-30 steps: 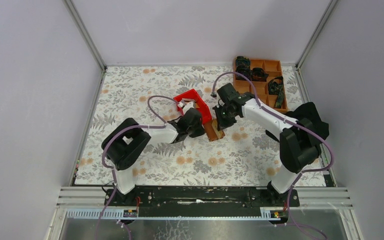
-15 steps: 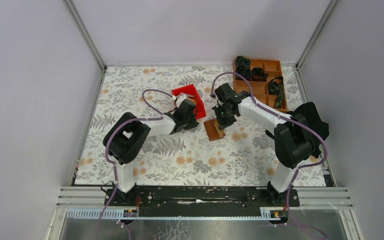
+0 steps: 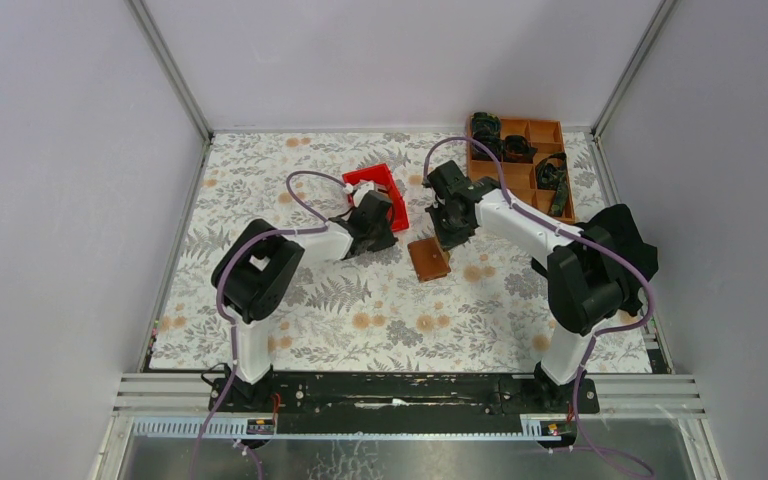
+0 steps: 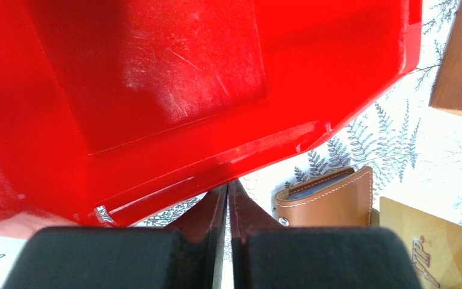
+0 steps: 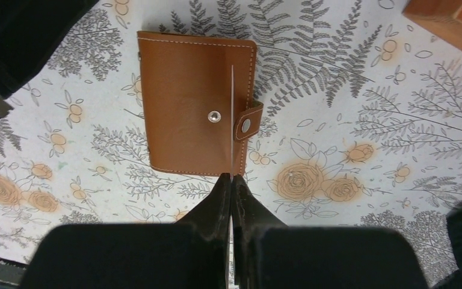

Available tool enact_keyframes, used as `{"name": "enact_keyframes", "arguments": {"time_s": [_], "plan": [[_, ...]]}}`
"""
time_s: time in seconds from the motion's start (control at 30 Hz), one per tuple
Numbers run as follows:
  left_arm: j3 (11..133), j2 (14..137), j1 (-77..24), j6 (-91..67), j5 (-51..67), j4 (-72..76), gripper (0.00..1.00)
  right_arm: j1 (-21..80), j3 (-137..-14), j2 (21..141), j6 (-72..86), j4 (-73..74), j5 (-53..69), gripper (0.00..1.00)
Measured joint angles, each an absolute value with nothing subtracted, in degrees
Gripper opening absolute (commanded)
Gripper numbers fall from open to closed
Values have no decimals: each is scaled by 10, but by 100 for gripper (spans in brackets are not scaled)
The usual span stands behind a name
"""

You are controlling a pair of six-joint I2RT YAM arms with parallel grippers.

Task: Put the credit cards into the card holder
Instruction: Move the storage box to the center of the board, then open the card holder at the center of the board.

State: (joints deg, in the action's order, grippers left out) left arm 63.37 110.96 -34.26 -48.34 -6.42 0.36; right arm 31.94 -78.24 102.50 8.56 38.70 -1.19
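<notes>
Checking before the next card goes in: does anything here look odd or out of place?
The card holder lies folded shut but unsnapped, while the right tool pinches a card edge-on above it. The red bin stands flat, with the shut left tool against its side.

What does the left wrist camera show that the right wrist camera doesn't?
Only the left wrist view: the red bin, touched by the shut left pincer, and the printed face of a gold card. Only the right wrist view: the closed cover of the card holder with its snap tab unfastened, and the right pincer shut on an edge-on card. Both: the card holder, the floral cloth and a corner of the orange-brown tray.
</notes>
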Motion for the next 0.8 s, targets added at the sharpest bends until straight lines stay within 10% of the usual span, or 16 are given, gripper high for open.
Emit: {"name": "enact_keyframes", "arguments": {"time_s": [0.8], "plan": [[597, 1080, -365, -493, -14, 4, 11, 284, -780, 1046, 94, 377, -24, 0]]}}
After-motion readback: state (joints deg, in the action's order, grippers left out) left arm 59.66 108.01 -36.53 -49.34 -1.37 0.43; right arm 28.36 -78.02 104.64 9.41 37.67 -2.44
